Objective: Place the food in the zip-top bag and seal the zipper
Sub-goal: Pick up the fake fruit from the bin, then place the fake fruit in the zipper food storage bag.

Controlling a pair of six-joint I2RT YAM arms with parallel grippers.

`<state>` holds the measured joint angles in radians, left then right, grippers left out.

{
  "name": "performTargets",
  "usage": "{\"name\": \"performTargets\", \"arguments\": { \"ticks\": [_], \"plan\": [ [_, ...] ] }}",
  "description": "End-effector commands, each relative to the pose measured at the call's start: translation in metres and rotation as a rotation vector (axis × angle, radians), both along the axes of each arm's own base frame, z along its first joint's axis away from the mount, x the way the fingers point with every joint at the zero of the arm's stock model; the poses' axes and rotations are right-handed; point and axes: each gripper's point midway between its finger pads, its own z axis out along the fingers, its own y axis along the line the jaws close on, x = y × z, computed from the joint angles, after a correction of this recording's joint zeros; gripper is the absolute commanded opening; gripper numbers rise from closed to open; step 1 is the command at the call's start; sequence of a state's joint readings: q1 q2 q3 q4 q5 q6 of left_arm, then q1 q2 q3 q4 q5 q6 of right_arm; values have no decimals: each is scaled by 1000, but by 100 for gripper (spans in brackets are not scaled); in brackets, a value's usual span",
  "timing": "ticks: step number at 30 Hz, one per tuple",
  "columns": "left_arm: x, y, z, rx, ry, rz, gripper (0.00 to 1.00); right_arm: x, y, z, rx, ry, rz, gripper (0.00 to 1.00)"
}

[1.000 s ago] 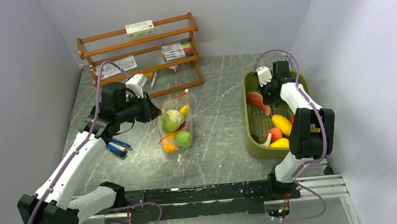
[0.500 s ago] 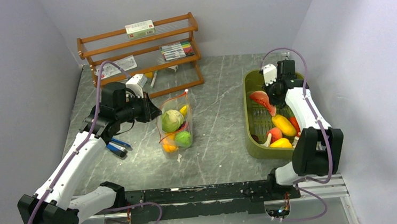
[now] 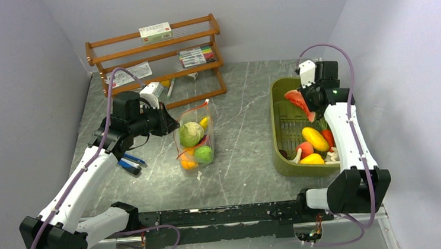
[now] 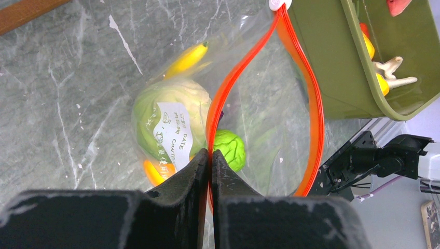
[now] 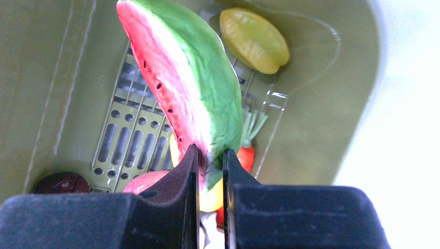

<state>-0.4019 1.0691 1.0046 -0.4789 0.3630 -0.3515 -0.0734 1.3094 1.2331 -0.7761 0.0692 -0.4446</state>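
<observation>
**Clear bag held open, watermelon slice in the other claw**

Clear zip-top bag [image 3: 194,139] is standing upright on the grey marble-look table [image 3: 246,98] with its mouth open. In the left wrist view the red-orange zipper [image 4: 313,104] spreads into a wide loop. Already inside the bag: a pale green cabbage [image 3: 190,133] behind the bag's white label, a banana [image 3: 204,123] tucked behind it, a bright green ball [image 3: 204,154] lower down and an orange piece [image 3: 188,161] at the bottom.

The left gripper [image 3: 170,121] sits at the bag's upper left edge. Its fingers are pinched tight together with the zipper strip caught between them, so it's holding that side of the mouth up.

Well off to the right of the bag there's the olive-green bin [image 3: 280,155]. The right gripper [image 3: 308,102] is over the bin's end farthest from the arm bases, fingers clamped on the narrow tip of a watermelon slice [image 3: 295,101], red face and green rind sticking out past the fingers. How high it is above the bin floor I can't really tell. More food lies in the bin under it: yellow pieces [image 3: 314,138] and a red piece [image 3: 305,149], plus a dark round one down in a corner in the right wrist view.

Behind the bag and a bit to its left stands a wooden rack [image 3: 153,52] with marker pens [image 3: 196,56] on its middle shelf and a small box [image 3: 155,31] on top.
</observation>
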Motion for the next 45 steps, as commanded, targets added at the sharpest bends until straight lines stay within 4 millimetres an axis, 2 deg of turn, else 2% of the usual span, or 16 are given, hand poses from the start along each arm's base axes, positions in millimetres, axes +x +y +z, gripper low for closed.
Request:
{"name": "performTargets", "arguments": {
  "ticks": [1, 3, 6, 12, 14, 18, 22, 25, 29, 35, 43, 45],
  "plan": [
    [2, -2, 13, -17, -27, -6, 7, 1, 7, 49, 4, -131, 9, 0],
    [3, -3, 14, -21, -27, -6, 7, 4, 16, 68, 23, -191, 40, 0],
    [3, -4, 18, -28, -34, -9, 7, 10, 44, 95, 58, -278, 152, 0],
    [2, -9, 21, -64, -12, -13, 7, 13, 121, 139, 115, -450, 427, 0],
    [1, -10, 22, -73, -10, -13, 7, 11, 147, 147, 146, -481, 513, 0],
    [0, -10, 22, -80, -6, -9, 7, 5, 190, 148, 187, -521, 680, 0],
    [-1, -9, 20, -82, 5, -3, 7, -6, 228, 163, 281, -623, 853, 0],
    [0, -7, 21, -80, 2, 10, 7, -19, 254, 166, 364, -668, 999, 0],
    [0, -7, 24, -88, -2, 15, 7, -30, 276, 161, 387, -705, 1154, 0],
    [-1, -10, 22, -103, 10, 9, 7, -41, 298, 168, 432, -771, 1306, 0],
    [-2, -10, 24, -110, 10, 10, 7, -58, 338, 154, 487, -770, 1473, 0],
    [-2, -11, 22, -108, 14, 10, 7, -66, 356, 147, 499, -739, 1519, 0]
  ]
}}
